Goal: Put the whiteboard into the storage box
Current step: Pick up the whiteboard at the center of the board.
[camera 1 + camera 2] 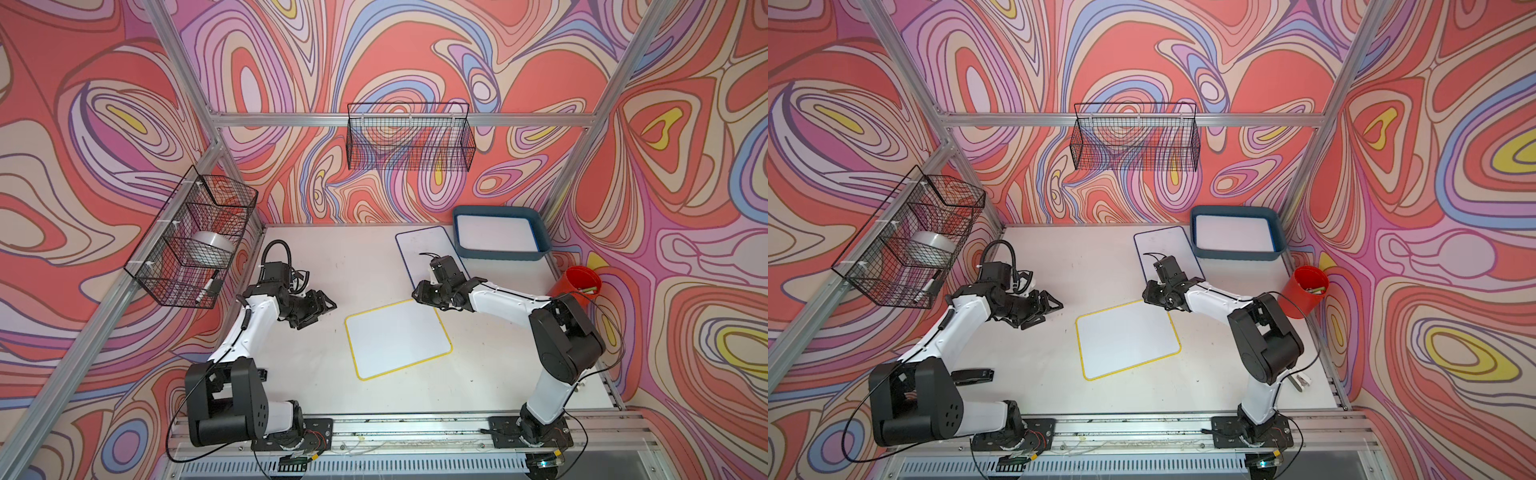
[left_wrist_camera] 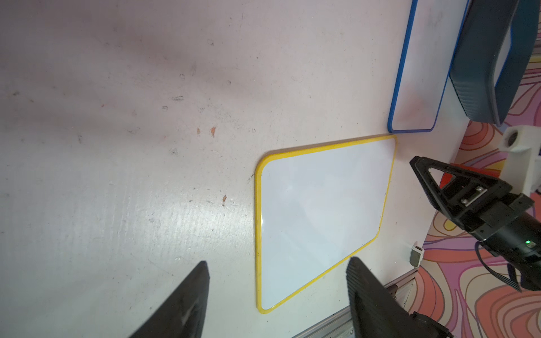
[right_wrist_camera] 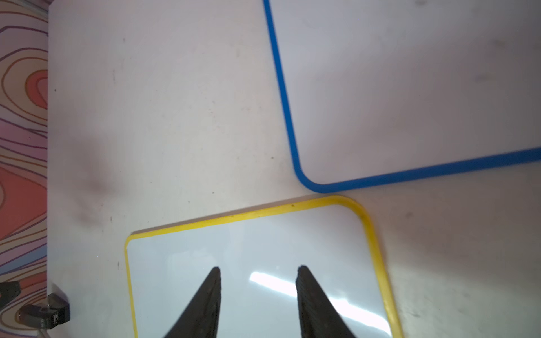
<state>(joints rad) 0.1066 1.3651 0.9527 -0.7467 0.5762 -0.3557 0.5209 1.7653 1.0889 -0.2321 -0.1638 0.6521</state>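
- Swirling red, pink and lilac print is covering the walls (image 1: pixel 124 124), and a scuffed matte white table (image 1: pixel 332 257) is lying below.
- Both white-and-black arms are reaching inward with their elbows bent. The left gripper (image 1: pixel 322 311) is hovering just left of the yellow-framed whiteboard (image 1: pixel 397 338) with its fingers spread wide, holding nothing.
- The right gripper (image 3: pixel 259 267) is hanging over that board's far corner, its ribbed black fingers (image 3: pixel 310 298) standing apart and gripping nothing.
- The glossy, round-cornered yellow-framed whiteboard is lying flat mid-table, well apart from the storage box (image 1: pixel 498 253).
- A blue-framed whiteboard (image 1: pixel 428 245) is lying just beside the box.
- The teal plastic box is sitting in the far right corner, with a blue-edged white panel (image 1: pixel 494 232) lying inside.
- Black wire baskets (image 1: pixel 409 141) are hanging on the walls.
- A red bucket (image 1: pixel 575 286) is standing at the right edge.
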